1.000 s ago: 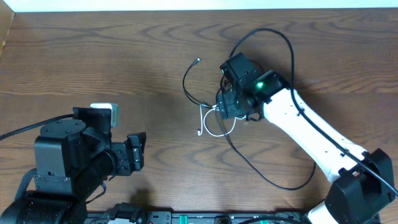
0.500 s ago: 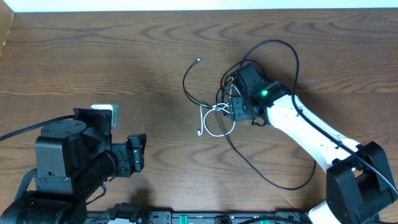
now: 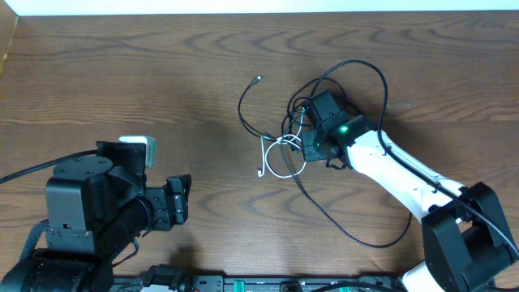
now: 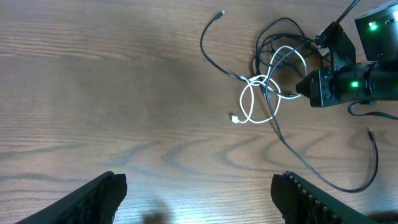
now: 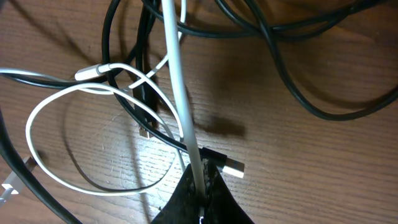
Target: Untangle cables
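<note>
The cables lie tangled on the wooden table right of centre. A white cable [image 3: 280,159] [image 4: 256,106] forms loops there, crossed by black cables [image 3: 247,113] [image 4: 214,53]; one long black cable [image 3: 357,234] trails toward the front. My right gripper [image 3: 306,144] [image 5: 200,186] sits low at the tangle's right side, shut on a strand of the white cable [image 5: 177,87], next to a black plug with a metal tip [image 5: 229,167]. My left gripper [image 3: 177,199] [image 4: 199,199] hangs open and holds nothing, well to the left of the tangle.
The table's far edge [image 3: 259,13] runs along the top against a white wall. The right arm's own thicker black wire [image 3: 377,77] arcs over the tangle. A white block [image 3: 135,144] sits on the left arm.
The right gripper shifted slightly to the right over the tangle, came down and closed on the white cable. The left arm has not moved.
</note>
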You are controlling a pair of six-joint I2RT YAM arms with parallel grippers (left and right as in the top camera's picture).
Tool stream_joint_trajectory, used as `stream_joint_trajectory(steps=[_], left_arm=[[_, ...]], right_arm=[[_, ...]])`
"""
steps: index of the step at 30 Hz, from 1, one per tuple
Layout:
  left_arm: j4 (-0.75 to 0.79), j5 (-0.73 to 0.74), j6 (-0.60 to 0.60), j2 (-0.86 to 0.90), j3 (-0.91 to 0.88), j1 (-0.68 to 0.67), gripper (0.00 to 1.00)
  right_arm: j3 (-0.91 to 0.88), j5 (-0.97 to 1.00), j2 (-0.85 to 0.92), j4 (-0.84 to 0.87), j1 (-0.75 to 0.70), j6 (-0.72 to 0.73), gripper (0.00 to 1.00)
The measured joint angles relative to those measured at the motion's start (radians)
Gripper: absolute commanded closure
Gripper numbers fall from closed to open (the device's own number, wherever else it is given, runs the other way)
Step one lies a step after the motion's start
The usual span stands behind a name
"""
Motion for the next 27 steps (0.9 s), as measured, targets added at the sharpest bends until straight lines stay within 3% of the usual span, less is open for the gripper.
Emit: stream_joint_trajectory(steps=[4, 7, 13, 19, 23, 27], left_arm=[[-0.001, 0.0, 0.0, 0.0, 0.0, 0.0, 0.2], [-0.002, 0.0, 0.0, 0.0, 0.0, 0.0, 0.2], [-0.002, 0.0, 0.0, 0.0, 0.003, 0.0, 0.2], [-0.003, 0.0, 0.0, 0.0, 0.005, 0.0, 0.2], [-0.003, 0.0, 0.0, 0.0, 0.005, 0.0, 0.2], [-0.003, 0.014, 0.0, 0.0, 0.005, 0.0, 0.2]], right_arm=[[0.006, -0.014, 0.0, -0.071, 0.007, 0.0, 0.99], [0.07, -0.018, -0.003, -0.24, 0.012, -0.007, 0.99], [0.503, 0.02, -0.085, -0.513, 0.013, -0.071, 0.99], [0.929, 0.035, -0.195, -0.588, 0.013, -0.118, 0.99], [1.1, 0.004, -0.221, -0.614, 0.013, -0.155, 0.99], [1.149, -0.03, -0.221, -0.652, 0.013, -0.178, 0.99]])
